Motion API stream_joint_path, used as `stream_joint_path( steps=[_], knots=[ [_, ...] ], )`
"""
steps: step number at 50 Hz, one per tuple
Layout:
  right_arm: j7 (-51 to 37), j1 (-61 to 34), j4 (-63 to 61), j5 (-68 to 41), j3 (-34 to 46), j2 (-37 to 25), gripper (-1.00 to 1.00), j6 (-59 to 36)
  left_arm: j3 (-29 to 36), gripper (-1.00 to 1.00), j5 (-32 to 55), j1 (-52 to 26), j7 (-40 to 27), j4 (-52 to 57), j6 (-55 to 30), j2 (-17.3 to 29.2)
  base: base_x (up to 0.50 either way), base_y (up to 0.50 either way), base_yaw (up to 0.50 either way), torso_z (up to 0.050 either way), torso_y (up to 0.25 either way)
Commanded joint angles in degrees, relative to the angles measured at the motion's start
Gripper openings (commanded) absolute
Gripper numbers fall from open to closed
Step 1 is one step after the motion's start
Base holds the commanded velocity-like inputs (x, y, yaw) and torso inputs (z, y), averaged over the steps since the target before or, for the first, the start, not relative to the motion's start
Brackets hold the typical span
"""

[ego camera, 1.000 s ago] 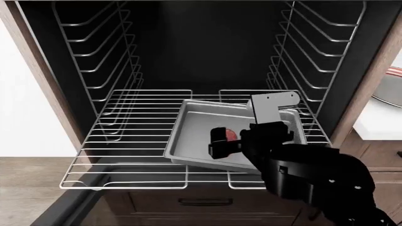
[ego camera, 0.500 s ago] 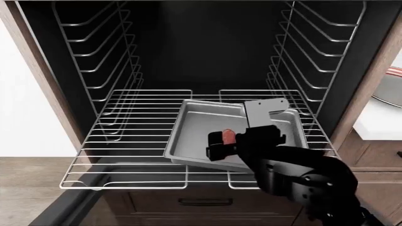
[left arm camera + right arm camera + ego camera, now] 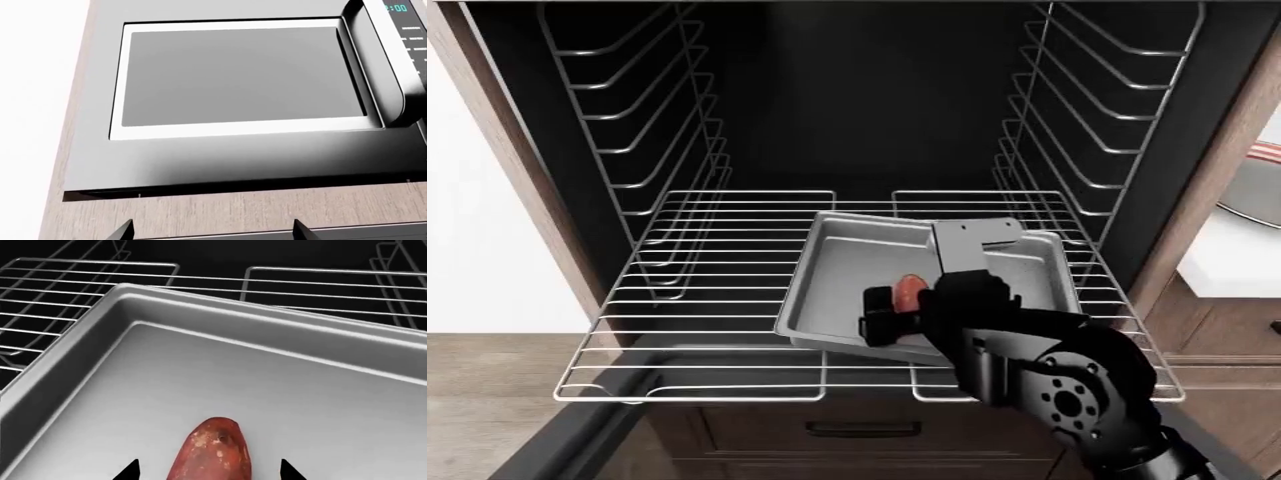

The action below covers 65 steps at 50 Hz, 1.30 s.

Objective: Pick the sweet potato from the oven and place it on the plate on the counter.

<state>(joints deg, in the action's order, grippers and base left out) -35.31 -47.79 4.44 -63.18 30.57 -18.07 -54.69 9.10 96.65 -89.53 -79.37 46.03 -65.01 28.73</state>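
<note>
- Here, head view: the right gripper [image 3: 894, 305] reaches into the oven [image 3: 854, 110], over the grey baking tray [image 3: 841, 285] on the wire rack [image 3: 694, 300]. The sweet potato [image 3: 909, 290] lies in the tray between its parted fingers. The plate [image 3: 1261, 190] sits on the counter right of the oven.
- Left wrist view: a microwave [image 3: 240, 75]; the left gripper [image 3: 213, 232] is parted.
- Right wrist view: the sweet potato [image 3: 215, 452] lies between the spread fingertips [image 3: 128, 472], ungrasped.

The baking tray [image 3: 120, 390] is showing brushed grey metal with a soft satin sheen, and the wire rack [image 3: 694, 290] under it is gleaming as thin polished steel rod. The sweet potato [image 3: 213, 452] is looking smooth, reddish and pale-flecked. The oven [image 3: 854, 110] walls are reading matt black, framed by brown grained wood. The microwave [image 3: 240, 80] door is appearing glossy grey.
</note>
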Motion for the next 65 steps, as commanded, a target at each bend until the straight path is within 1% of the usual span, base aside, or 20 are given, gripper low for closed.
stream_joint_path(
  steps=[1, 11, 14, 15, 33, 42, 51, 58, 65],
  knots=[
    [0.89, -0.76, 3.8, 0.87, 1.14, 0.98, 1.0, -0.25, 0.5, 1.0, -0.14, -0.38, 0.14, -0.13, 0.35, 0.06, 0.0, 0.0, 0.0, 0.0, 0.0],
    [1.7, -0.67, 4.43, 1.55, 1.88, 0.93, 1.0, 0.41, 0.66, 1.0, -1.0, 0.12, 0.81, 0.11, 0.71, 0.08, 0.0, 0.0, 0.0, 0.0, 0.0],
    [1.47, -0.33, 4.05, 1.17, 1.06, 0.83, 1.0, 1.15, 0.71, 1.0, -0.89, 0.14, 0.66, 0.23, 0.84, 0.22, 0.0, 0.0, 0.0, 0.0, 0.0],
    [1.26, -0.46, 4.06, 1.16, 0.98, 0.82, -1.0, 1.13, 0.76, 1.0, -0.84, 0.1, 0.59, 0.25, 0.85, 0.26, 0.0, 0.0, 0.0, 0.0, 0.0],
    [2.41, -1.01, 3.43, 0.69, 0.84, 0.54, -1.0, 1.88, 1.26, 1.0, -0.49, -0.1, 0.15, 0.37, 1.65, 0.55, 0.0, 0.0, 0.0, -0.001, 0.0],
    [0.94, -3.18, -0.22, -1.06, -0.38, -0.86, -1.0, 0.29, 1.38, 1.0, -0.72, 0.25, 0.23, 0.57, 2.06, 0.57, 0.0, 0.0, 0.0, 0.0, 0.0],
    [-2.7, -3.67, -6.71, -5.91, -3.9, -3.48, -1.0, -2.08, 1.52, 1.0, -1.02, 0.72, 0.49, 0.72, 2.36, 0.71, 0.0, 0.0, 0.0, 0.0, 0.0],
    [-9.32, -3.12, -15.18, -14.08, -9.41, -5.39, -1.0, -3.8, 1.39, 1.0, -2.43, 1.67, 1.64, 0.84, 2.56, 0.81, 0.0, 0.0, 0.0, 0.0, 0.0],
    [-15.11, -4.82, -23.19, -21.98, -11.72, -5.72, -1.0, -5.86, 1.36, 1.0, -3.31, 2.27, 2.33, 0.96, 2.78, 0.95, 0.0, 0.0, 0.0, 0.0, 0.0]
  ],
)
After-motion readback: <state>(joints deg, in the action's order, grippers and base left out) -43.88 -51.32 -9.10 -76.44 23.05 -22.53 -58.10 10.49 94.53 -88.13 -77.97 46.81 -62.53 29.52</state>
